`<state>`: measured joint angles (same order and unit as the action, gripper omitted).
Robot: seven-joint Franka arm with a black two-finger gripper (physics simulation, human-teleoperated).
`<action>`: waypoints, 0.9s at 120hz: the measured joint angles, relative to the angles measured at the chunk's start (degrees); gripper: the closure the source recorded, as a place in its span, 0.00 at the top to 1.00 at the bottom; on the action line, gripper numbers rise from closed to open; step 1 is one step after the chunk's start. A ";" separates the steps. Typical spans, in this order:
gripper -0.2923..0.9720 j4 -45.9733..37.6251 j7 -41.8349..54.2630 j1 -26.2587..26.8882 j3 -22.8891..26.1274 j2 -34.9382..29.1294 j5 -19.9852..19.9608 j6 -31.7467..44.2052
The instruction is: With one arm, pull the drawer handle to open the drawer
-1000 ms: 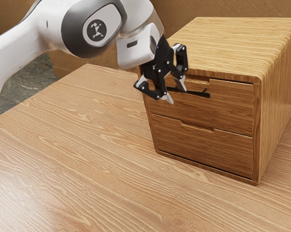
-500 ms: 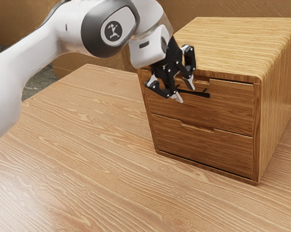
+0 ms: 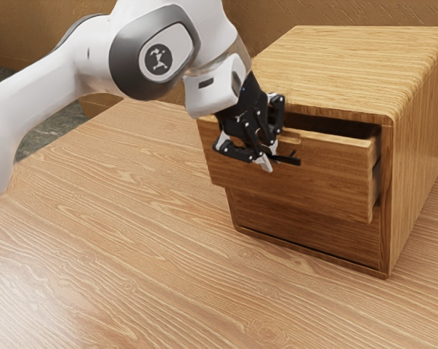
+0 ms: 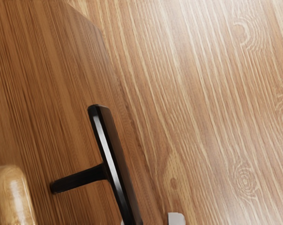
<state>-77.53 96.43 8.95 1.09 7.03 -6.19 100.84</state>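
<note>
A wooden cabinet [image 3: 349, 65] stands on the table at the exterior view's right. Its top drawer [image 3: 320, 178] is pulled partly out, with a dark gap showing above its front. The black bar handle [image 3: 290, 157] runs across that front. My gripper [image 3: 266, 153] is at the handle's end toward the exterior view's left, shut on it with a finger on each side. In the wrist view the handle [image 4: 110, 164] stands off the drawer front [image 4: 42, 93] on a short black post, close under my hand.
The lower drawer [image 3: 306, 218] sits flush in the cabinet, below the pulled-out one. The wooden tabletop [image 3: 131, 247] spreads wide in front of the cabinet and toward the exterior view's left. Past the drawer's edge the wrist view shows the tabletop [image 4: 211, 93].
My gripper reached the handle and shut on it. It then drew back toward the exterior view's left, and the top drawer slid out with it.
</note>
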 joint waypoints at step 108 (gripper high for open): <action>0.18 -21.33 -3.29 1.18 -0.51 -18.74 3.98 5.38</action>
<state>-98.86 93.13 10.13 0.58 -11.71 -2.21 106.22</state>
